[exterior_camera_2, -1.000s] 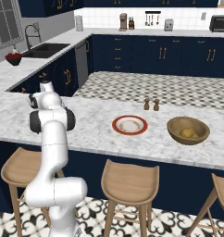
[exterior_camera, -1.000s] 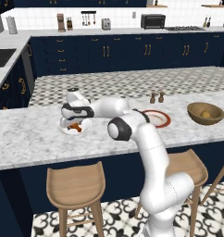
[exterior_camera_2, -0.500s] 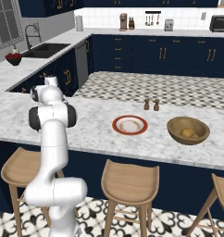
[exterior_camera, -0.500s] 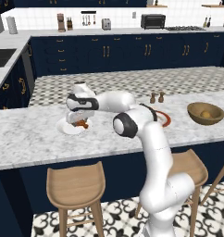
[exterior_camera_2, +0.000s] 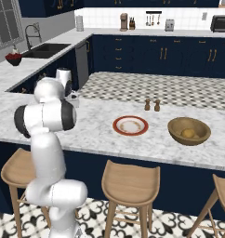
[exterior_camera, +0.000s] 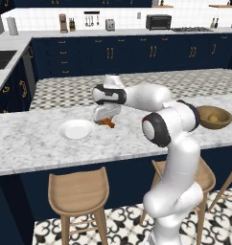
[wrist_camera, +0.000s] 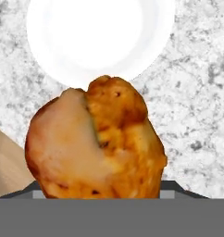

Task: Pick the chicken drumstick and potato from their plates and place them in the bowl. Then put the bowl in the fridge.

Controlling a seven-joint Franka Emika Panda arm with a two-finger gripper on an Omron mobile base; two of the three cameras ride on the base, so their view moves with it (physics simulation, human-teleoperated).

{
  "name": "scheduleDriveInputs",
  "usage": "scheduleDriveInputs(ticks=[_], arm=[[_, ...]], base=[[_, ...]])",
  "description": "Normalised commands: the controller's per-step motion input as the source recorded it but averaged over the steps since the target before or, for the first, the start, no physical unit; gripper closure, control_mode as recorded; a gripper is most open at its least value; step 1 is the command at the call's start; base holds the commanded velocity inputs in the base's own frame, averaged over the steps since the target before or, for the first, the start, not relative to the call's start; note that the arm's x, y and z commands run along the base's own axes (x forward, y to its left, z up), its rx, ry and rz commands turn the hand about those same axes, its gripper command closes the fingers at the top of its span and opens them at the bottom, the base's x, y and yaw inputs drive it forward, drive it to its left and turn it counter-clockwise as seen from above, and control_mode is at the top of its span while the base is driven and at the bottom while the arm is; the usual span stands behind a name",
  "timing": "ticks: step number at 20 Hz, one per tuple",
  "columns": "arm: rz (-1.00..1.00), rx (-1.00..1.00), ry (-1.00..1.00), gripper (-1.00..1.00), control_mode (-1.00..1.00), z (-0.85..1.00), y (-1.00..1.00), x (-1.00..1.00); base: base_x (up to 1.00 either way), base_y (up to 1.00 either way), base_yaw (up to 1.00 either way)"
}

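Arm stretched left, gripper (exterior_camera: pixel 106 118) clasping the chicken drumstick (exterior_camera: pixel 107 123) just beside the white plate (exterior_camera: pixel 75 129).

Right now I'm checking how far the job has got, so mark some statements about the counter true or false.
1. The chicken drumstick is in the gripper, off the white plate. True.
2. The potato lies on the red-rimmed plate. False: it sits in the wooden bowl, and that plate holds no food.
3. The white plate has food on it. False: it is bare.
4. Two small shakers stand behind the red-rimmed plate. True.
5. The bowl is in the fridge. False: it rests on the marble counter.
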Motion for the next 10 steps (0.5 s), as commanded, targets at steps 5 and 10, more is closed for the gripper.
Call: scheduleDriveInputs(ticks=[5, 10], arm=[[0.04, 0.00, -0.18, 1.00, -1.00, 0.72, -1.00, -0.96], [-0.06, -0.06, -0.04, 1.00, -1.00, 0.43, -1.00, -0.58]], base=[[0.00, 0.00, 0.00], [0.00, 0.00, 0.00]])
